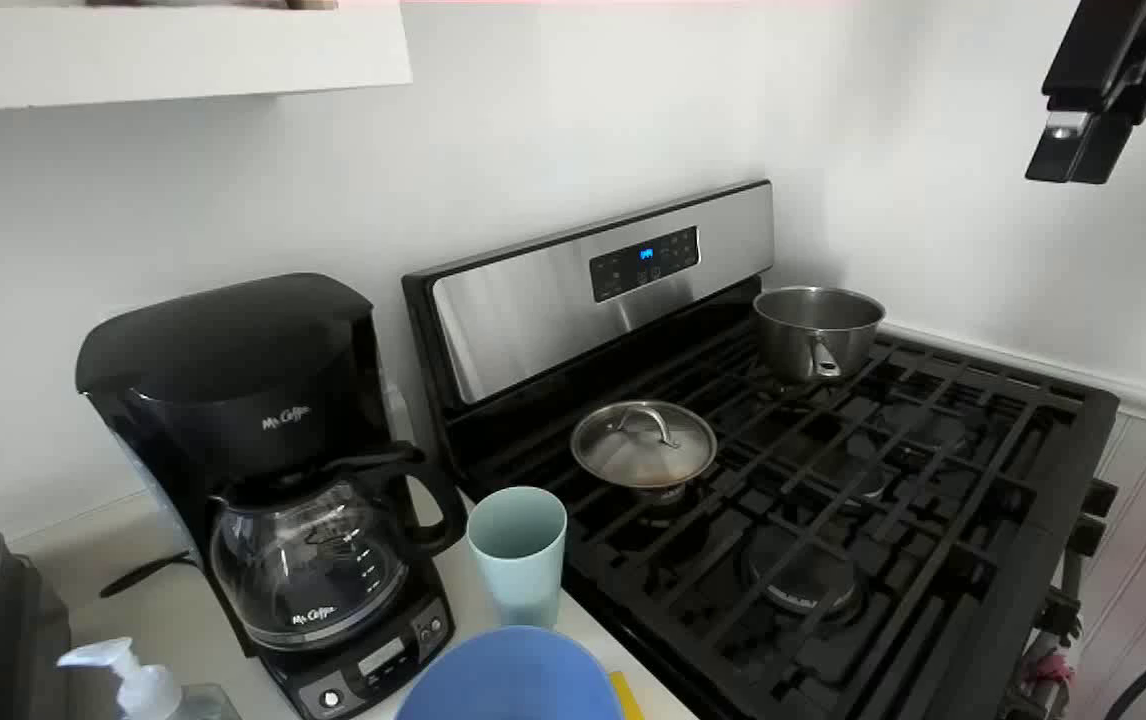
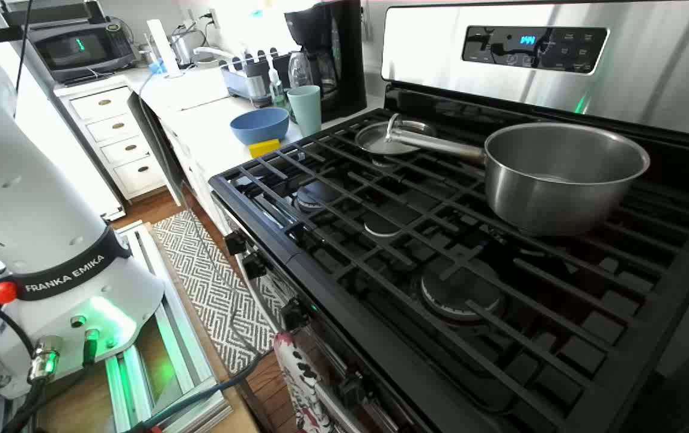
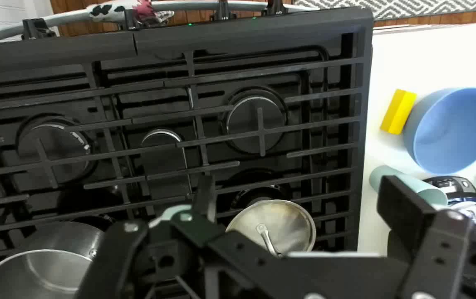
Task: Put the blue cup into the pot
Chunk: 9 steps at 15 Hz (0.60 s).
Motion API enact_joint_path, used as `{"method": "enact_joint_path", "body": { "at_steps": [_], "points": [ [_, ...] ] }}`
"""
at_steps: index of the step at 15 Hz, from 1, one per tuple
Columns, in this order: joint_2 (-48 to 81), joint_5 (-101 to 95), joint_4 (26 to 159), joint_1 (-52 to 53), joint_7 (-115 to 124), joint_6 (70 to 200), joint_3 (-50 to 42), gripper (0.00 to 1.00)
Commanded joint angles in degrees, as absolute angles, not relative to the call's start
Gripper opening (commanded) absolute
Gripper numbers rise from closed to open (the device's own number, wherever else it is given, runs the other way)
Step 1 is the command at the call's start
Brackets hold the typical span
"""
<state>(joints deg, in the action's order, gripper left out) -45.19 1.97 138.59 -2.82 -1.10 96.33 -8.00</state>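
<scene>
Blue cup and steel pot appear in every view; only the wrist view shows the gripper spread wide.

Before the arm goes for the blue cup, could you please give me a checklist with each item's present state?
1. Gripper open, nothing in its grasp: ok.
2. Blue cup upright on the counter: ok.
3. Free room all around the cup: probably not ok; blue bowl and Mr. Coffee machine stand close.
4. Steel saucepan uncovered: ok; the steel lid lies apart on the gas stove.
5. Cup empty: cannot tell; no view shows its bottom.
</scene>
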Motion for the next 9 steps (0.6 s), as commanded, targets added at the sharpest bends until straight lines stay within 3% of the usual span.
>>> {"method": "enact_joint_path", "body": {
  "at_steps": [1, 9],
  "points": [
    [-45.0, 2.4, 138.4, -3.7, -1.6, 96.1, -7.4, 1.0],
    [-45.0, 2.5, 138.6, -3.2, -1.6, 96.2, -6.7, 1.0]
  ]
}}
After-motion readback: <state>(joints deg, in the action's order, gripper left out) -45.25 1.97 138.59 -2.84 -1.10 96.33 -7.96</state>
